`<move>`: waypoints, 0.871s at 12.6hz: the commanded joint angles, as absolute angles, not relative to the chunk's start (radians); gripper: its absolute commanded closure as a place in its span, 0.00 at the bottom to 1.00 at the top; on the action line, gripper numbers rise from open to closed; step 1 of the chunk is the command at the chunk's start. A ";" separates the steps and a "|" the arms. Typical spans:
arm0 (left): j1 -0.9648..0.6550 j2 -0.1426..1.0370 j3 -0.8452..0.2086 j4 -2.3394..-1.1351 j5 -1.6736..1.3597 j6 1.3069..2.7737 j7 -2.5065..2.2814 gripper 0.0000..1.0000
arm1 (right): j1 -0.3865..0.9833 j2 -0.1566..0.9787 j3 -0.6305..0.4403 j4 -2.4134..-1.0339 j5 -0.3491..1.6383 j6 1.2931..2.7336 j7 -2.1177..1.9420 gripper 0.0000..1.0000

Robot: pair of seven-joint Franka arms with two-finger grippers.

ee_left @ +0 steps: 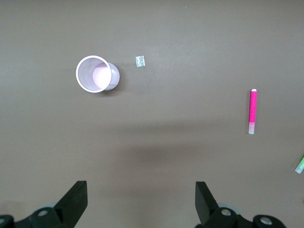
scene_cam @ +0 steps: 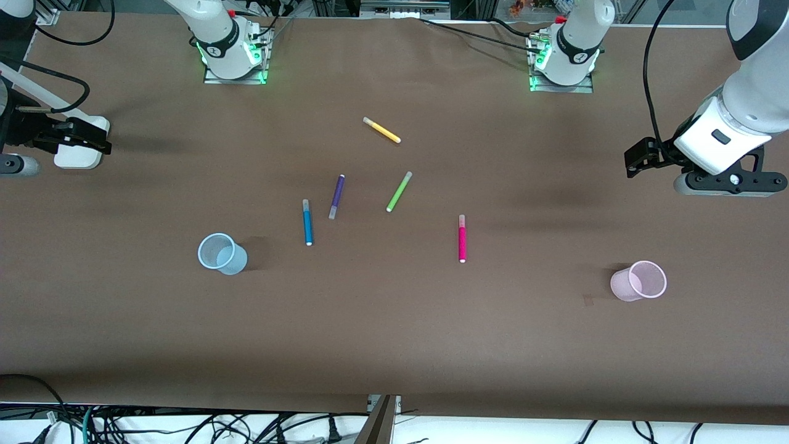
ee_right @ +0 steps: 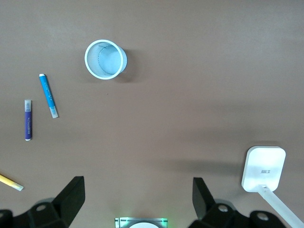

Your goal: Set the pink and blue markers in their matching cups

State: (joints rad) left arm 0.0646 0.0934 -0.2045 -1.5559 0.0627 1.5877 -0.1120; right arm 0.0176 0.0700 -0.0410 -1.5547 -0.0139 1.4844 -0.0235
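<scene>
On the table the blue marker lies near the blue cup, and the pink marker lies well apart from the pink cup. The left gripper and right gripper wait up high, both wide open and holding nothing.

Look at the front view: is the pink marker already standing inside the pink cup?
No. The pink marker lies flat on the table, well apart from the upright pink cup, which holds nothing.

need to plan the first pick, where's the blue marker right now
The blue marker lies flat on the table, between the pale blue cup and the purple pen, toward the right arm's end.
</scene>
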 commanded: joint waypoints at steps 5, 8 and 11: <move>0.057 0.104 -0.204 -1.529 0.054 1.566 -0.097 0.00 | 0.005 0.086 -0.028 -1.523 -0.022 1.473 -0.035 0.00; 0.048 0.132 -0.277 -1.539 0.052 1.479 -0.106 0.00 | 0.040 0.101 -0.025 -1.525 -0.014 1.485 -0.018 0.00; 0.041 0.195 -0.359 -1.543 0.032 1.492 -0.161 0.00 | 0.127 0.172 -0.025 -1.525 -0.011 1.515 -0.021 0.00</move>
